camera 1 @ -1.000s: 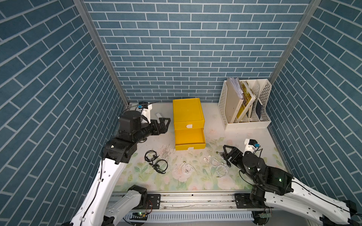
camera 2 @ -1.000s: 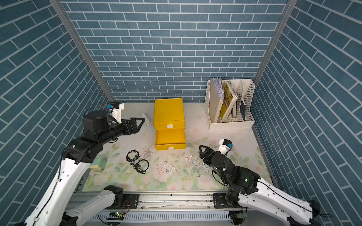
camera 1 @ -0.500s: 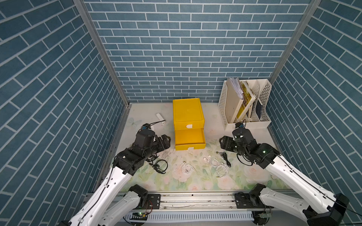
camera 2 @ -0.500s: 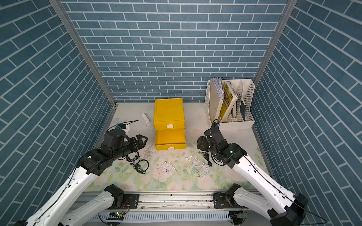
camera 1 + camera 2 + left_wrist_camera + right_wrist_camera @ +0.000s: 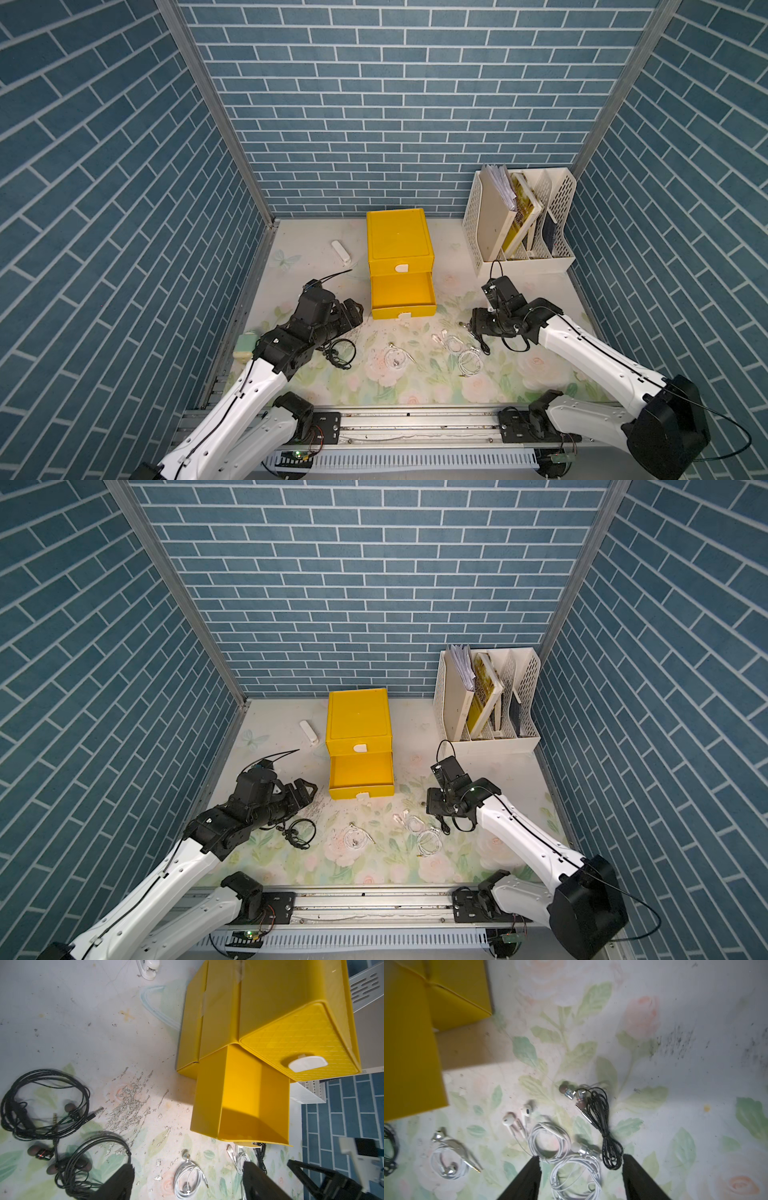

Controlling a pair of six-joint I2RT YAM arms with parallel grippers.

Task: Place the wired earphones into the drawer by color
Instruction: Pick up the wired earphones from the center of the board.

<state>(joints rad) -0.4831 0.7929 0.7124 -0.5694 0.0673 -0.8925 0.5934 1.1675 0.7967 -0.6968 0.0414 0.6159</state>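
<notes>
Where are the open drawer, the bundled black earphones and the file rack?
open drawer (image 5: 402,291): top view, bare floor inside.
bundled black earphones (image 5: 599,1111): right wrist view, middle of the cable bundle.
file rack (image 5: 532,264): top view, front wall.

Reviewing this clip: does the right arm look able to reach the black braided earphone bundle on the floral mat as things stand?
Probably yes. The right tool hangs open near the black braided earphone bundle, with nothing covering it; only the white earphone coil lies close beside it.
</notes>
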